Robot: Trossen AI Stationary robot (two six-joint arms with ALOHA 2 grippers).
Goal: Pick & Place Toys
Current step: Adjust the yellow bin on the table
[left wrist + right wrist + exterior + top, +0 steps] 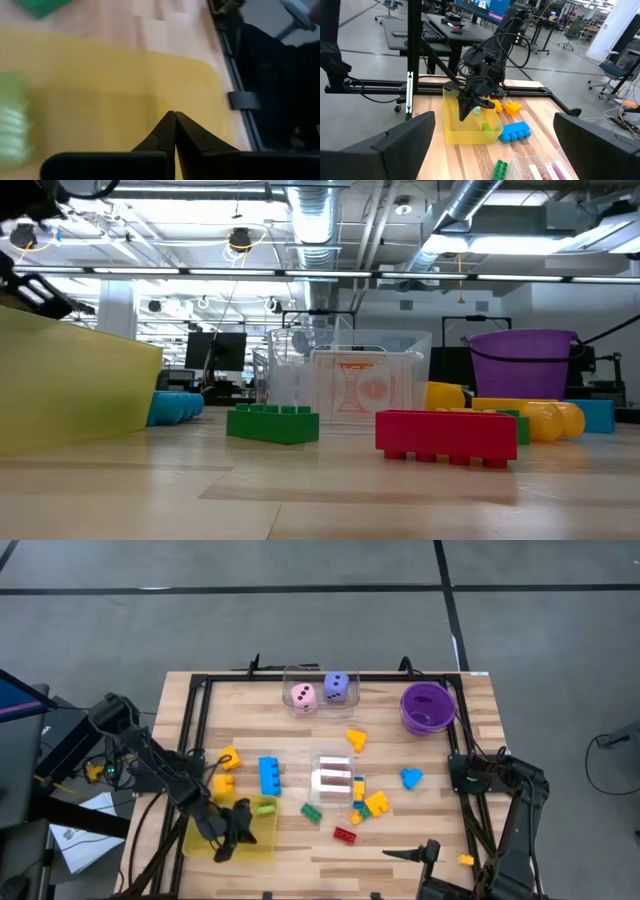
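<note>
Toys are scattered over the wooden table, and the yellow translucent tray at its near left is taken as the landmark. A light green brick is seen at the tray's far edge, just beside the left gripper, which is held over the tray with its fingers pressed together on nothing. A blue brick and orange pieces are found just beyond the tray; a dark green brick and a red brick lie to its right. Farther right, a clear box holding small cards is seen, with a cluster of yellow and blue bricks beside it. A pink die and a purple die are held in a second clear box at the far edge, with a purple bowl to its right. The right gripper is parked well to the tray's right, its fingers spread wide and empty. No legible writing can be made out.
</note>
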